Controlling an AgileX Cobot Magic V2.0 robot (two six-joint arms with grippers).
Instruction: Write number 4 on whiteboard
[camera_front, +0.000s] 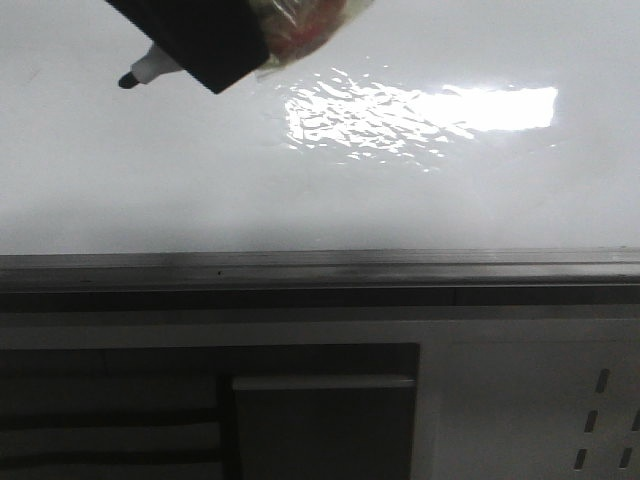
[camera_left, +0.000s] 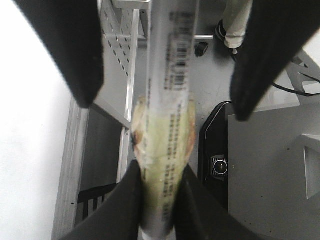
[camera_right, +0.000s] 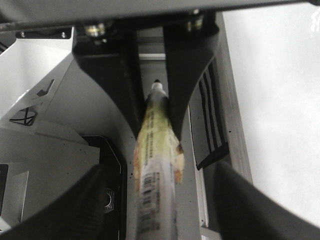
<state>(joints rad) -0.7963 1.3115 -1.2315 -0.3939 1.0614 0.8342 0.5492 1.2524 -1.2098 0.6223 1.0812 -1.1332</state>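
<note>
Below the board's edge in the front view stands a pale grey metal cabinet (camera_front: 500, 400) with a dark recessed panel (camera_front: 110, 400) and a lighter drawer front (camera_front: 325, 425); small slots (camera_front: 600, 420) pierce its right side. The left wrist view shows a grey floor (camera_left: 260, 170), a perforated metal frame (camera_left: 117, 45) and a black cable (camera_left: 300, 90).

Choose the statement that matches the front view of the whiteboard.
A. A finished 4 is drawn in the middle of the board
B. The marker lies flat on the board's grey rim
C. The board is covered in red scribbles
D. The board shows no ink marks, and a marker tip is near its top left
D: the whiteboard shows only glare, with the marker tip at top left.
</note>
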